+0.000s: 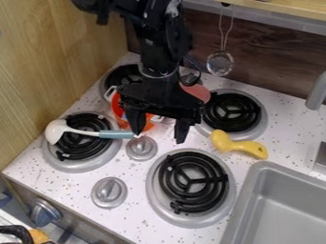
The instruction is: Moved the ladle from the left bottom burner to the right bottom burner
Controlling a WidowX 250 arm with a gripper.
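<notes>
Nearer than the hand [158, 137], with fingers apart, the right bottom burner [207, 180]. Left of the hand, the ladle [107, 134] on the left bottom burner [86, 165]; if pinched only at handle end, could twist and drop. Just behind, risk of bumping the orange pot [117, 107]

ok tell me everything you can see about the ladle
The ladle has a rounded white bowl, a slim white neck and a pale blue-grey grip, and looks like plastic. It lies across the left bottom burner, bowl at that burner's left side, grip running right past its rim to end just behind a stove knob. The open hand hangs by the grip's end; whether they touch, I can't tell.
</notes>
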